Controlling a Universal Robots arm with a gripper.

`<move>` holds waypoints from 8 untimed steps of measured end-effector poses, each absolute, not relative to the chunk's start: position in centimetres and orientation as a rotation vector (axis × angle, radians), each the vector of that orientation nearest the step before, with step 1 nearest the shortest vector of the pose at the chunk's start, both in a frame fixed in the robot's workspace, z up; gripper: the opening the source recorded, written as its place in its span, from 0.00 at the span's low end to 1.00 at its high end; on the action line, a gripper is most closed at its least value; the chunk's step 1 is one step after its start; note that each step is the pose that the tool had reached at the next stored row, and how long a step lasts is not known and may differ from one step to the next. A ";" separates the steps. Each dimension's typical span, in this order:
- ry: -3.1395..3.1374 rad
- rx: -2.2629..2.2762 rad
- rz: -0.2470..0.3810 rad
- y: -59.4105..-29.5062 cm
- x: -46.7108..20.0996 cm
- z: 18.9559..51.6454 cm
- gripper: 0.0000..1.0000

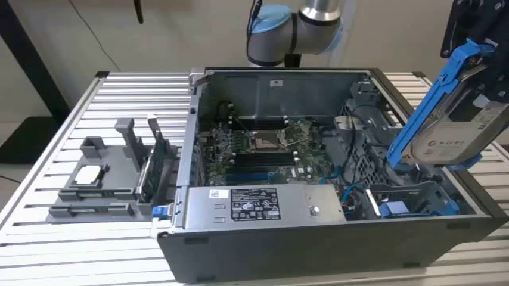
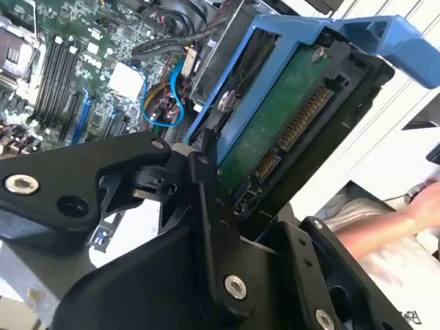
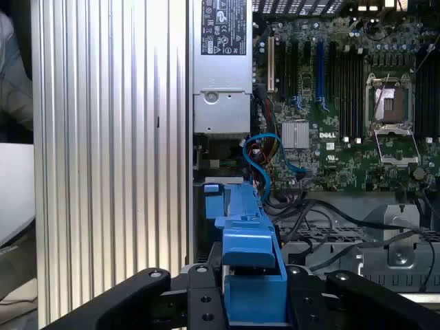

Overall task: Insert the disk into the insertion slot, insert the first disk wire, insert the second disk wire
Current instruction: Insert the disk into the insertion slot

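Slatted metal table (image 1: 119, 101), open computer case (image 1: 318, 253), grey parts holder (image 1: 119, 159) beside it

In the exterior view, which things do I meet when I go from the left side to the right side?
Grey parts holder → grey power-supply box → disk, held up in its blue carrier.

A robotics lab: below the gripper (image 1: 477, 42) an opened computer tower (image 1: 318, 244) sits on a slatted aluminium table (image 1: 47, 244), with a grey parts fixture (image 1: 95, 179) right beside it and the robot arm (image 1: 298, 30) behind.
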State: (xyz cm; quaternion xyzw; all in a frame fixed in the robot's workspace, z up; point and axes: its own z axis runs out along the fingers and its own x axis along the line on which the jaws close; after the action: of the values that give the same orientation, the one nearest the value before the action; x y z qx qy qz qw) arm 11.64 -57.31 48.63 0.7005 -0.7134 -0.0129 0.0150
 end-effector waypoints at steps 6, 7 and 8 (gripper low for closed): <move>-2.220 2.180 -0.040 -57.3 11.6 48.6 0.33; -2.220 2.180 -0.040 -57.3 11.6 48.5 0.33; -2.220 2.180 -0.040 -57.3 11.6 48.4 0.33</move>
State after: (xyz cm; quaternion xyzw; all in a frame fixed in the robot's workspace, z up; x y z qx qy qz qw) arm 11.64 -57.31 48.44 0.7005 -0.7134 -0.0129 0.0149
